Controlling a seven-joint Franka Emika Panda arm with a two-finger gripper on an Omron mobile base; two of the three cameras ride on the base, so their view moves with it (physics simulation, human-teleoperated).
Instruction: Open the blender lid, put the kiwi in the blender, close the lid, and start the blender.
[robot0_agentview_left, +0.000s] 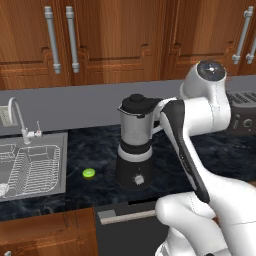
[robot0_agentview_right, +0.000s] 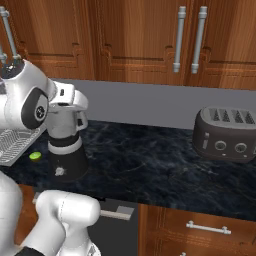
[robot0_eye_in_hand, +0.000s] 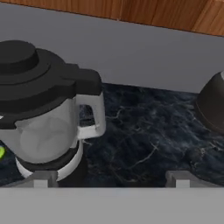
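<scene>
The blender (robot0_agentview_left: 135, 150) stands upright on the dark marble counter, black base with a white knob in front and a clear jar above. Its round black blender lid (robot0_agentview_left: 136, 105) sits on the jar's mouth. In the hand view the blender lid (robot0_eye_in_hand: 30, 72) and the jar's handle (robot0_eye_in_hand: 94, 114) are up close at the left. My gripper (robot0_eye_in_hand: 109, 181) is open and holds nothing; it hovers beside the jar's handle, at about lid height. The kiwi (robot0_agentview_left: 89, 173), small and lime green, lies on the counter left of the blender's base.
A steel sink (robot0_agentview_left: 50, 140) with a wire rack and a faucet (robot0_agentview_left: 20, 120) is set into the counter to the left. A dark toaster (robot0_agentview_right: 225, 134) stands far right. Wooden wall cabinets hang above the grey backsplash.
</scene>
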